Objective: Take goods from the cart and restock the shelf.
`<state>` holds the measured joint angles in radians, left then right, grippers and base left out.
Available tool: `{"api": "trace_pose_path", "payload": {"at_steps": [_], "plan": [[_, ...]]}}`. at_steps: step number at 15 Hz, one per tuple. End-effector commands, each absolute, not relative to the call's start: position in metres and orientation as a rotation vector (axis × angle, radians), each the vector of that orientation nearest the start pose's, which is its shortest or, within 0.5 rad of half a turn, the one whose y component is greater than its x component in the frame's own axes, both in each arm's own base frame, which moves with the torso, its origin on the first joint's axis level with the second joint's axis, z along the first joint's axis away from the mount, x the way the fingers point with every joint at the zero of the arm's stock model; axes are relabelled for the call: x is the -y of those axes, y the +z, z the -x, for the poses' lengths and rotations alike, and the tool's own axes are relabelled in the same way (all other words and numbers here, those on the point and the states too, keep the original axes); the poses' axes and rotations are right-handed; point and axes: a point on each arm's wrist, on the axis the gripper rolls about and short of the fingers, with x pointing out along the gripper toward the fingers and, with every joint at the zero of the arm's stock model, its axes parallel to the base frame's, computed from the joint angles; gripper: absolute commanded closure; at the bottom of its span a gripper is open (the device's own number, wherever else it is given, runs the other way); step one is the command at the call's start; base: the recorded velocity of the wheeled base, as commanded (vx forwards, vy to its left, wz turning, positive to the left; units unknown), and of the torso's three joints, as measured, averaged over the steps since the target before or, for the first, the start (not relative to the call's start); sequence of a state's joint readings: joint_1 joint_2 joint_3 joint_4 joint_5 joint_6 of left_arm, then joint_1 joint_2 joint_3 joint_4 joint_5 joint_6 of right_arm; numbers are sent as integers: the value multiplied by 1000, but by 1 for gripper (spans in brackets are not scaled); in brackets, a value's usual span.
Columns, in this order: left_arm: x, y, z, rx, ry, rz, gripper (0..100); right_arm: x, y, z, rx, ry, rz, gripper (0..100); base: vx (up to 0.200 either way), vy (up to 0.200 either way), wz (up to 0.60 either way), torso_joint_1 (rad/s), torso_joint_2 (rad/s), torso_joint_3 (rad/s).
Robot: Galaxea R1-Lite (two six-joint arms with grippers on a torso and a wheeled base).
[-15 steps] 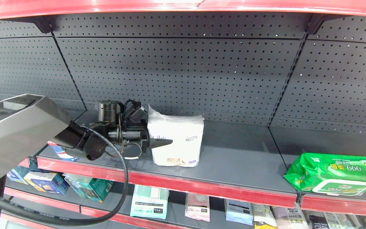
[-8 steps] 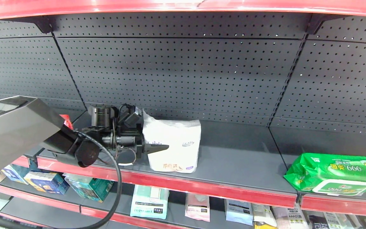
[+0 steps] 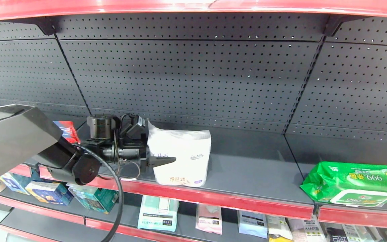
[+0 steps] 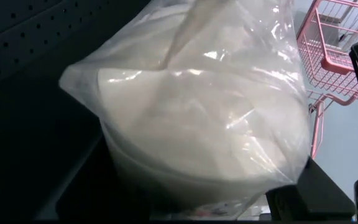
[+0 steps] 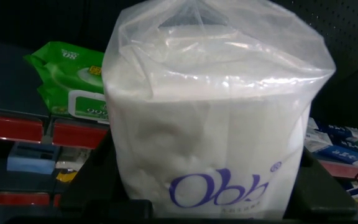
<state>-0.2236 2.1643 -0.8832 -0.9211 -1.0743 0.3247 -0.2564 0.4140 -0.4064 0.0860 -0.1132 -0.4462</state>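
Head view: left gripper (image 3: 170, 155) clamped sideways on a white tissue pack (image 3: 183, 161), with the near finger lying across the front face. Pack stands upright on the grey shelf (image 3: 247, 168), in the left part of the middle bay, close to the red front lip. Base looks to sit on the board, though it may hang just above. Green wipes pack (image 3: 354, 183) lies flat in the next bay to the right, well apart.

Left wrist view: tissue pack (image 4: 204, 118) close up in clear wrap; pink cart (image 4: 340, 43) behind it.

Right wrist view: right gripper (image 5: 210, 199) grips a second tissue pack (image 5: 216, 124), dark fingers (image 5: 95, 180) pressed to both sides. Green wipes pack (image 5: 67, 84) sits behind on a shelf.
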Motion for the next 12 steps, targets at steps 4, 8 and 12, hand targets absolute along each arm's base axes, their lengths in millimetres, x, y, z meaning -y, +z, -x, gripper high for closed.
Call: {"api": "trace_pose_path", "payload": {"at_steps": [4, 8, 12], "plan": [[101, 66, -355, -143, -1346, -107, 100, 3, 185, -2, -175, -342, 434, 100, 0, 0, 0, 0, 0, 0], [100, 63, -350, -137, -1365, -102, 100, 3, 186, -1, -174, -357, 438, 100, 0, 0, 0, 0, 0, 0], [101, 62, -351, -131, -1370, -99, 100, 3, 186, -1, -173, -356, 450, 100, 0, 0, 0, 0, 0, 0]]}}
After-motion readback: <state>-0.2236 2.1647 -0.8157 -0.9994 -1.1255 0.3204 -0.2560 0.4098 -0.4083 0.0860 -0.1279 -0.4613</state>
